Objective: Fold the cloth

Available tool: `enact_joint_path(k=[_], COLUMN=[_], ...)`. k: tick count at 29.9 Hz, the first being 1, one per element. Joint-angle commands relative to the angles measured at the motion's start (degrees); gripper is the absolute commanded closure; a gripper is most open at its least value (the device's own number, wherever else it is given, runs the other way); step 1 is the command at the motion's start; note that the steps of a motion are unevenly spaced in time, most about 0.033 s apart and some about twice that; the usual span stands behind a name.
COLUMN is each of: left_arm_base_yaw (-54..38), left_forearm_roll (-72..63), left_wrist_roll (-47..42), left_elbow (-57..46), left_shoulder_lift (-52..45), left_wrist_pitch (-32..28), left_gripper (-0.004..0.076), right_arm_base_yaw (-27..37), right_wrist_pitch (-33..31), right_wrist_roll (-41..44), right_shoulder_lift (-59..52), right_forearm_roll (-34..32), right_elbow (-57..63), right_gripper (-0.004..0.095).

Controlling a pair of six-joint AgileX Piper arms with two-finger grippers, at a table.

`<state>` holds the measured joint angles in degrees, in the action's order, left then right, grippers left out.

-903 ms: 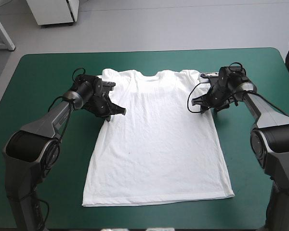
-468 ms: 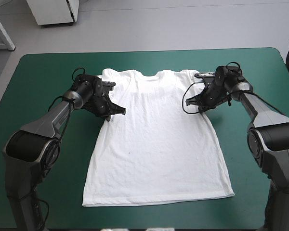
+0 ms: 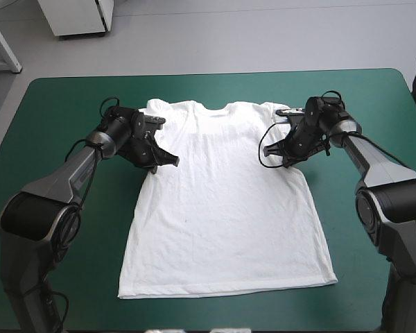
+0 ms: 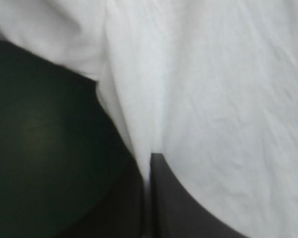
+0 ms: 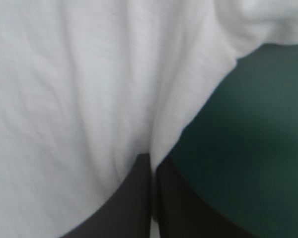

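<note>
The T-shirt (image 3: 222, 208) lies flat on the desk (image 3: 55, 104). The left gripper (image 3: 172, 161) and right gripper (image 3: 265, 150) each pinch its side edge below a sleeve, probably to lift the T-shirt off the desk.

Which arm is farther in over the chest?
Right, marginally. Left gripper and right gripper are both shut on the T-shirt below its sleeves, but the right sits farther in over the chest.

T-shirt (image 3: 225, 208) sleeves seemingly part-hidden under left hand (image 3: 169, 161), right hand (image 3: 272, 157).
</note>
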<state>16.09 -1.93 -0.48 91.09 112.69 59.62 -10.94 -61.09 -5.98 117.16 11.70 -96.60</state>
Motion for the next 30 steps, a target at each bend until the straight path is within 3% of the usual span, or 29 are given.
enact_joint_path(k=[1,17,26,30], left_arm_base_yaw=[0.2,0.3,0.3,0.3], left_forearm_roll=[1.4,0.4,-7.9,-9.3], left_wrist_roll=[0.0,0.5,3.1,3.5], left_elbow=[1.5,2.8,13.4,18.0], left_shoulder_lift=[-9.2,-33.7,-38.6,-37.8], left_wrist_pitch=[0.3,2.0,2.0,-1.2], left_gripper=[0.0734,0.0734,0.0734,0.0734], right_arm_base_yaw=[0.8,1.2,1.2,1.2], right_wrist_pitch=[-1.7,-3.9,-3.9,-2.6], right_wrist_roll=[0.1,1.2,1.3,1.3], right_shoulder_lift=[-7.7,-27.0,-33.2,-33.3], right_forearm_roll=[-0.9,-0.4,4.6,5.3], right_elbow=[-1.9,-10.2,-17.5,-21.7], right_gripper=[0.0923,0.0923,0.0923,0.0924])
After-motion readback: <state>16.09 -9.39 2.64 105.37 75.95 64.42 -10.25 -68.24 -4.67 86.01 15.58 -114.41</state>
